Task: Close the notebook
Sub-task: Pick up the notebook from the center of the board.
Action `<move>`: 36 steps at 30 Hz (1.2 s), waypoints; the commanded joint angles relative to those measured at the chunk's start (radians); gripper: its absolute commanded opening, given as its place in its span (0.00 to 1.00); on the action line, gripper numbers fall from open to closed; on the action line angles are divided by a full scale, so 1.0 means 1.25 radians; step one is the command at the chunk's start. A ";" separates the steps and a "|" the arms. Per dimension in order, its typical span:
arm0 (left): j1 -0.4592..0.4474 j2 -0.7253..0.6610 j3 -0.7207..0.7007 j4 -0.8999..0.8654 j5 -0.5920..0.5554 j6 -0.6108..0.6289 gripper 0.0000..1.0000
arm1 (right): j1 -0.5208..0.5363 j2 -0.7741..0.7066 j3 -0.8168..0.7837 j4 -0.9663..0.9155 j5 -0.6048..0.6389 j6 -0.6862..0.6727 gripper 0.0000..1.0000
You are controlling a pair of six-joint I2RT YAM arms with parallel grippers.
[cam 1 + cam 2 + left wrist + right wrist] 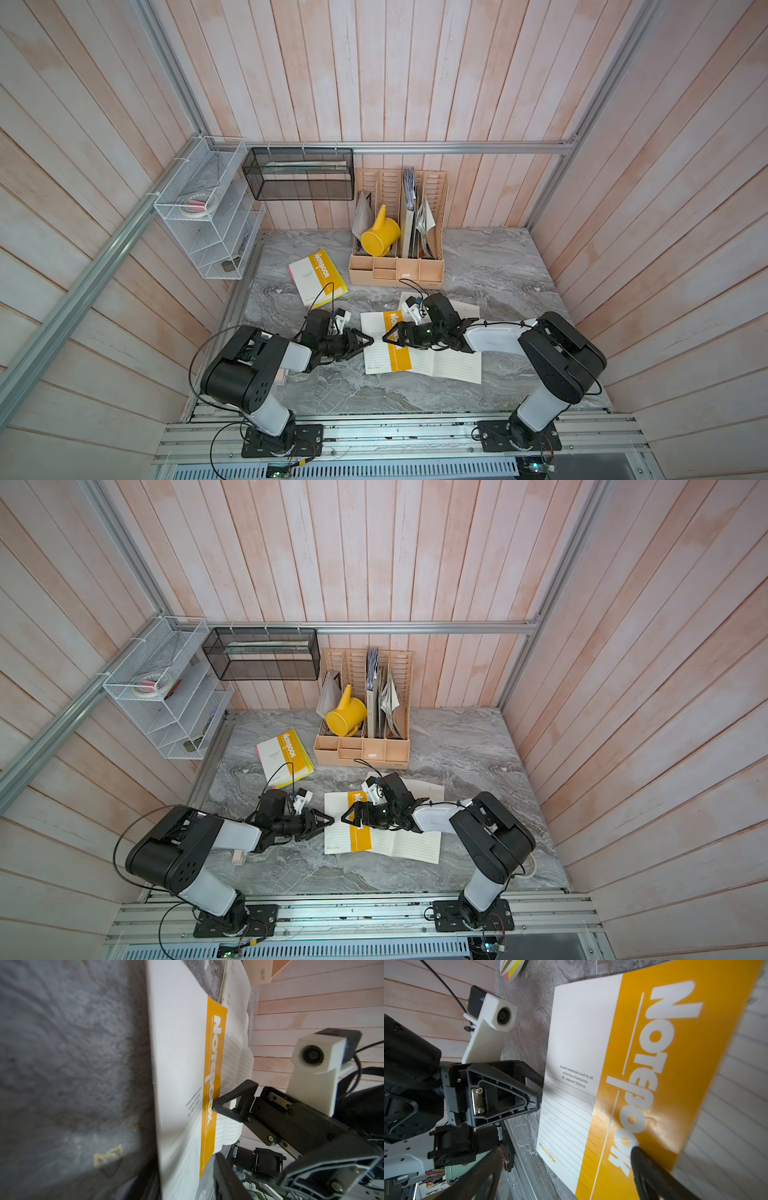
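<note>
The notebook [374,358] [337,838] lies open mid-table. Its white and yellow cover [577,1032] faces up on the left. Lined pages [451,365] spread to the right of the yellow band and bulge upward in the left wrist view. My left gripper [371,341] [332,820] is low at the cover's left edge, open, with the cover edge [178,1053] between its jaws. My right gripper [388,334] [347,814] hovers open over the yellow band. One of its fingertips [217,1105] [639,1153] touches the printed band.
A second, closed notebook [318,276] lies at the back left. Behind the open one stands a peach desk organizer [395,274] holding a yellow watering can [380,235] and papers. A white wire rack [208,216] and a black mesh basket [299,178] hang on the walls.
</note>
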 commanded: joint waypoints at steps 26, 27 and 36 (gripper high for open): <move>0.000 -0.150 0.076 -0.246 -0.034 0.026 0.00 | 0.000 -0.038 -0.001 -0.068 0.010 -0.022 0.98; 0.000 -0.164 0.086 -0.271 -0.040 0.030 0.00 | -0.001 -0.046 0.003 -0.074 0.013 -0.024 0.98; 0.017 -0.242 0.206 -0.487 -0.049 0.096 0.00 | -0.010 -0.124 0.033 -0.142 0.031 -0.046 0.98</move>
